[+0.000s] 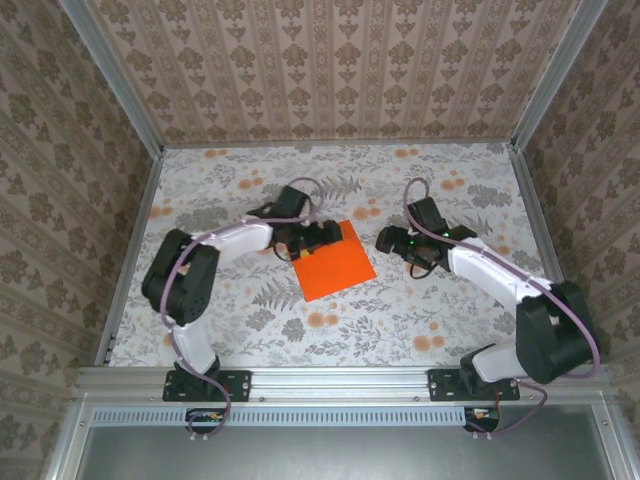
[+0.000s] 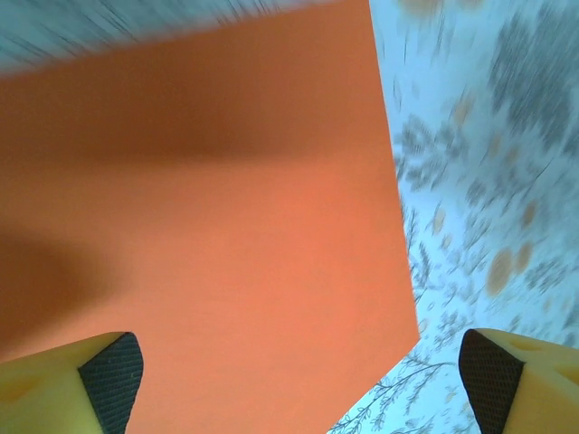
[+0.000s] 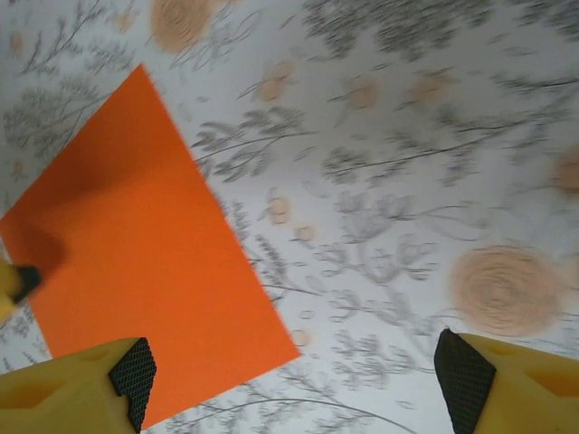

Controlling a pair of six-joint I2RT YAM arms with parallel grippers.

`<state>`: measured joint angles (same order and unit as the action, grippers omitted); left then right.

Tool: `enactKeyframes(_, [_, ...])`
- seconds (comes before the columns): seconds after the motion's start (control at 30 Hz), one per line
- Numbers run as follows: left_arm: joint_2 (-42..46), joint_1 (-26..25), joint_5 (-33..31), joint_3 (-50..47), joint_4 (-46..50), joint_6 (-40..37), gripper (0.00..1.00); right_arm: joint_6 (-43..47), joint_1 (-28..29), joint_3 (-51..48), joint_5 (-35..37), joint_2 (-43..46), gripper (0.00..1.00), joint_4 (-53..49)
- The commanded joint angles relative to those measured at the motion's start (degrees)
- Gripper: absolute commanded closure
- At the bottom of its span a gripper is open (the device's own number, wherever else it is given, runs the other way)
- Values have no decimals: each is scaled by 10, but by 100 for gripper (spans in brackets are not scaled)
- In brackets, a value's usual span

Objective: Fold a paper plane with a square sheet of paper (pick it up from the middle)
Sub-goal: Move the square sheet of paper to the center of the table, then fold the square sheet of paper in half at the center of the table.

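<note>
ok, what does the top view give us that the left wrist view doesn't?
Top: both arms, the right gripper apart from the whole square sheet, and the patterned walls. Left wrist: the left gripper close up, fingers spread wide above the sheet. Both: the orange sheet on the floral table.

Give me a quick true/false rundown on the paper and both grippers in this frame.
1. The square sheet of paper lies flat on the floral tabletop. True.
2. The sheet is already folded into a dart. False: it is a plain orange square with no fold visible.
3. The right gripper is clamped on the sheet. False: its jaws stand wide open with nothing gripped.
4. The left gripper is open. True.
</note>
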<state>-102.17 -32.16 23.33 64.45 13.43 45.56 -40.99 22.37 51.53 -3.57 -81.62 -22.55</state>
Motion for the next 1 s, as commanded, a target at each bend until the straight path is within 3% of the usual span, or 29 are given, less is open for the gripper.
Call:
enactKeyframes(0.0, [87, 56, 21, -37, 7, 11, 4, -8, 49, 59, 14, -57, 16, -24])
enactKeyframes(0.13, [158, 150, 15, -76, 52, -15, 1, 22, 122, 162, 74, -157, 15, -92])
enactKeyframes(0.33, [241, 243, -14, -120, 121, -60, 0, 90, 207, 334, 169, -306, 14, -226])
enactKeyframes(0.47, [268, 297, 11, -151, 121, -60, 0, 111, 229, 414, 170, -375, 12, -265])
enactKeyframes(0.97, [242, 313, 50, -163, 115, -66, 0, 123, 228, 489, 137, -460, 9, -298])
